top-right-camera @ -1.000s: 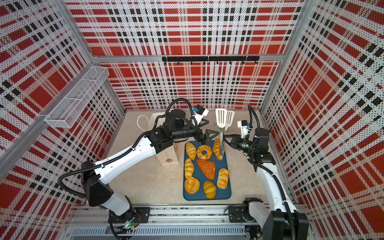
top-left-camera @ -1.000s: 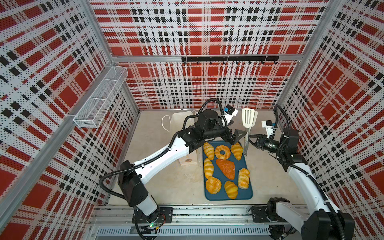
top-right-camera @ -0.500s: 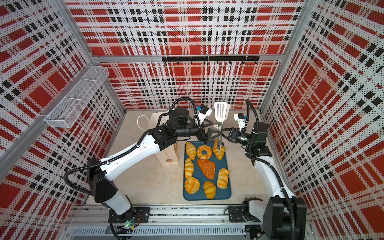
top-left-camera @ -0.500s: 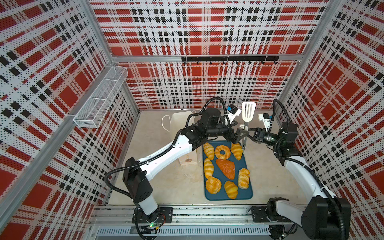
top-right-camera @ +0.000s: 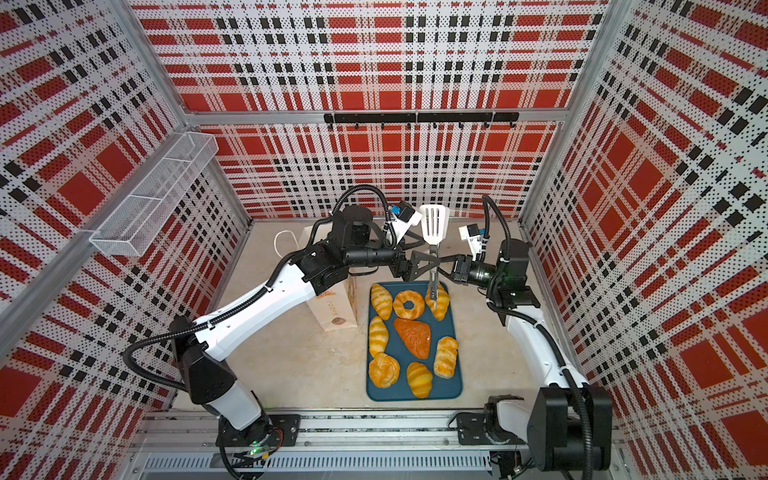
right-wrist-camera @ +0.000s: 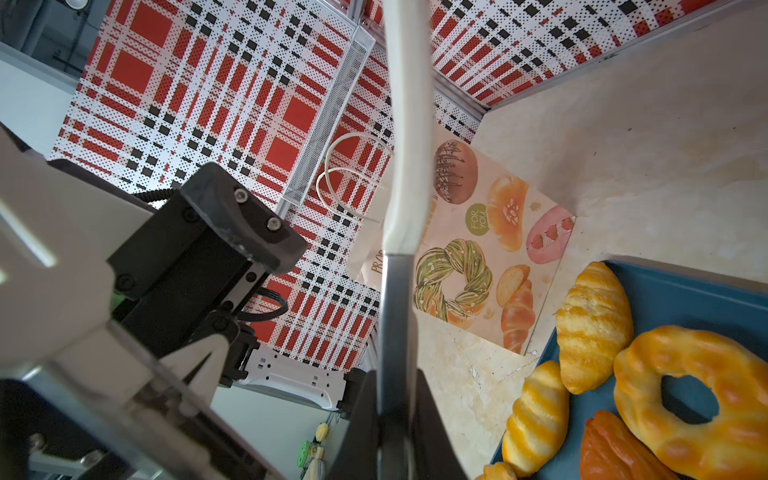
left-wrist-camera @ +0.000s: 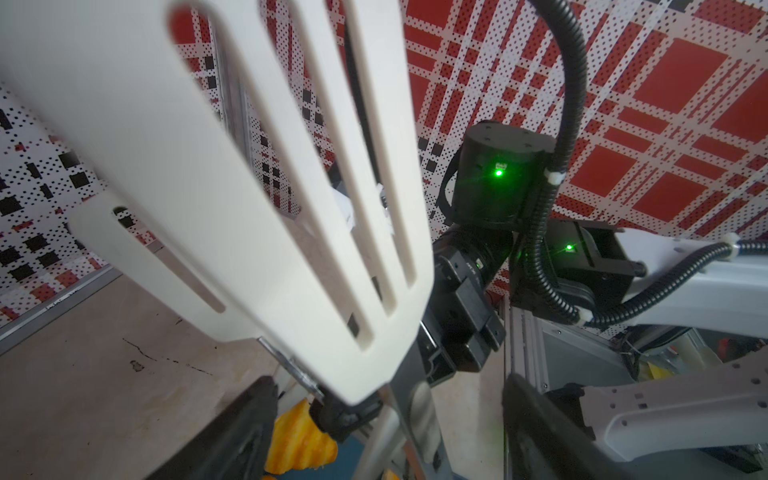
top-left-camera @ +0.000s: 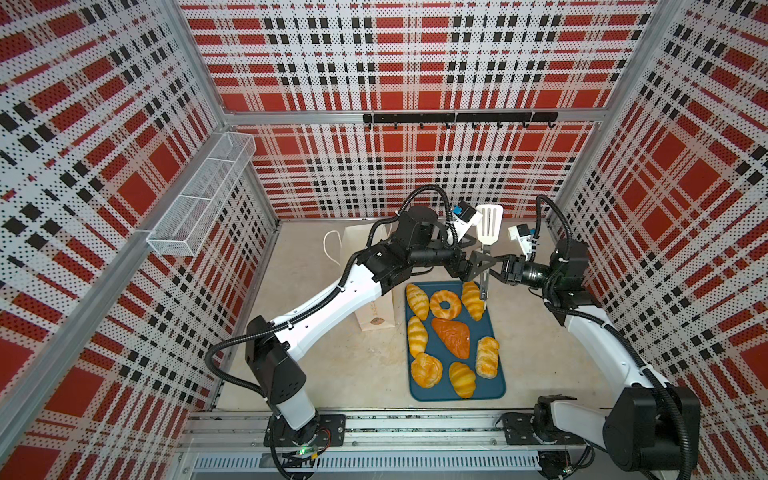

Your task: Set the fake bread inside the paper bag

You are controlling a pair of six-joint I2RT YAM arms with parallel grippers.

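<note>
Fake bread (top-left-camera: 453,336) lies on tray (top-left-camera: 490,389), tongs (top-left-camera: 489,224) overhead.

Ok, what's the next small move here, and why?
Probably close the left claw on the tongs' handle: its jaws stand open on either side of it, while the right claw grips the same handle, so a handover looks set up.

Fake bread (top-left-camera: 453,337) on the tray (top-left-camera: 494,388), paper bag (top-left-camera: 374,313) beside it.
All eight pieces lie on the tray, which sits on the table (top-left-camera: 332,365). The paper bag stands just left of it. A pair of tongs stands up over its far end. A wire basket (top-left-camera: 199,203) hangs high on the left.
</note>
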